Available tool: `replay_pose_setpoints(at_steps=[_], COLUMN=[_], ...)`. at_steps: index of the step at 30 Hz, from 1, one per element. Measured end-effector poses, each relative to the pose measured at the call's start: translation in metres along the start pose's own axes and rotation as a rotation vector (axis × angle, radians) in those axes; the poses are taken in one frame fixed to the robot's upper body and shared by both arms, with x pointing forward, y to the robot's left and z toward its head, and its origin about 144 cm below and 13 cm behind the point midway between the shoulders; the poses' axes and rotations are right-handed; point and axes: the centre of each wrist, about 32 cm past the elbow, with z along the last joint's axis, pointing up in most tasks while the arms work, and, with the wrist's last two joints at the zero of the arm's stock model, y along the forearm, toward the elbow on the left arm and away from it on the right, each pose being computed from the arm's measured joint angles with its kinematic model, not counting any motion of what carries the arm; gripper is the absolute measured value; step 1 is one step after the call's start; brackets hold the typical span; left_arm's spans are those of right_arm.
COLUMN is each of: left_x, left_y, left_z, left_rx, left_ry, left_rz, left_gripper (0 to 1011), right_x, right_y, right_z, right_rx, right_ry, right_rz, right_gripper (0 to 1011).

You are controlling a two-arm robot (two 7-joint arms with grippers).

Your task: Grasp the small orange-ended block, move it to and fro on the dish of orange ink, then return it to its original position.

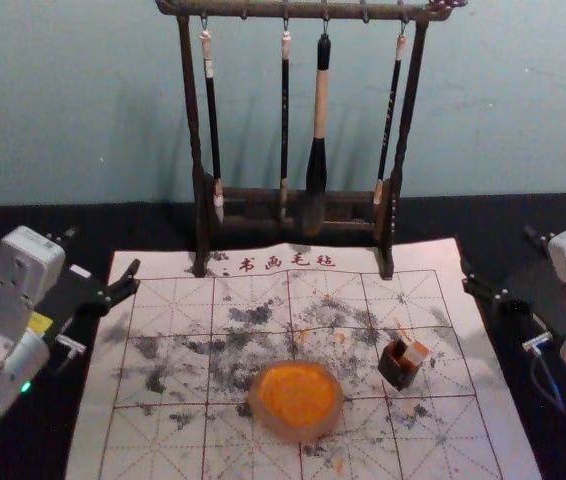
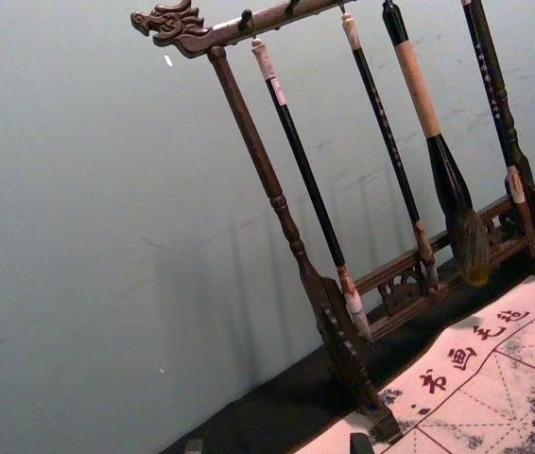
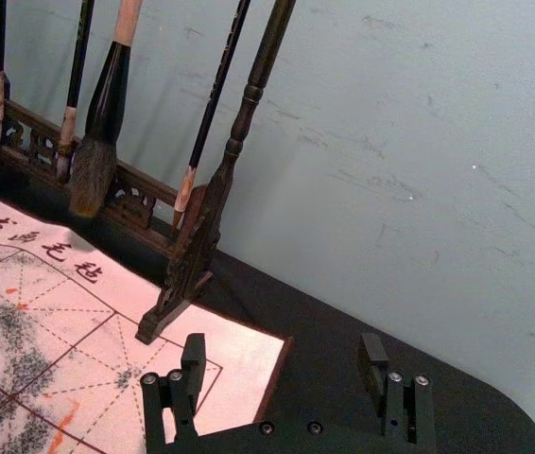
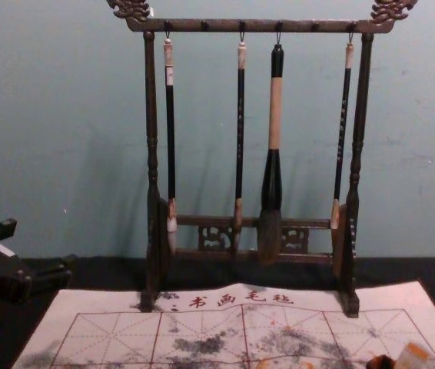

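My left gripper (image 2: 277, 445) was by the mat's (image 1: 163, 450) left side, fingers spread. The orange ink dish (image 1: 298, 398) sat on the mat; too heavy a stroke might have slid it. Rightward, the orange-ended block (image 1: 416, 353) leaned at a dark holder (image 1: 397, 370), which a skewed grasp could have tipped. Beyond hung my right gripper (image 3: 283, 350), released.

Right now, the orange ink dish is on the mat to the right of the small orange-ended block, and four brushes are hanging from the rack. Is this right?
No: the head view shows the dish on the mat to the left of the block. The four brushes do hang from the rack.
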Motion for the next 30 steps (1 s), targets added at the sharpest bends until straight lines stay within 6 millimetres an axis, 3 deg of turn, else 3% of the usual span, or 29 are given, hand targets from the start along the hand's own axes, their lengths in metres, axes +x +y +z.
replay_pose_setpoints(at_steps=[30], left_x=[0.0], left_y=[0.0], left_z=[0.0], left_rx=[0.0], left_ry=[0.0], left_rz=[0.0], left_gripper=[1001], right_x=[0.0052], right_y=[-0.0014], right_z=[0.0008], right_rx=[0.029], right_ry=[0.002], right_rz=[0.011], right_gripper=[1002])
